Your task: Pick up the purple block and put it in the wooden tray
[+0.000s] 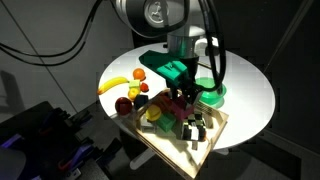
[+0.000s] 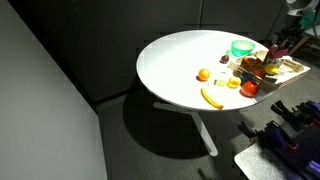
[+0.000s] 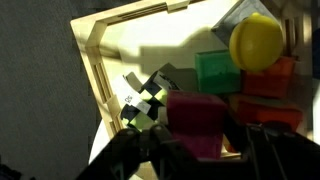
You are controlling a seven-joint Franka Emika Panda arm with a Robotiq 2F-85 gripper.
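Purple block [image 3: 195,118] is clamped between the two dark fingers of the pincer [image 3: 197,140], just over the wooden tray [image 3: 92,55]. A green cube [image 3: 214,70] and a yellow ball [image 3: 256,42] lie close by. The tray sits at the edge of a round white counter [image 1: 250,90].

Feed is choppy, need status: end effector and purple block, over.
End effector over wooden tray, grip state unclear. Purple block between the jaws, inside the rim. Green cube and yellow ball crowd close alongside.
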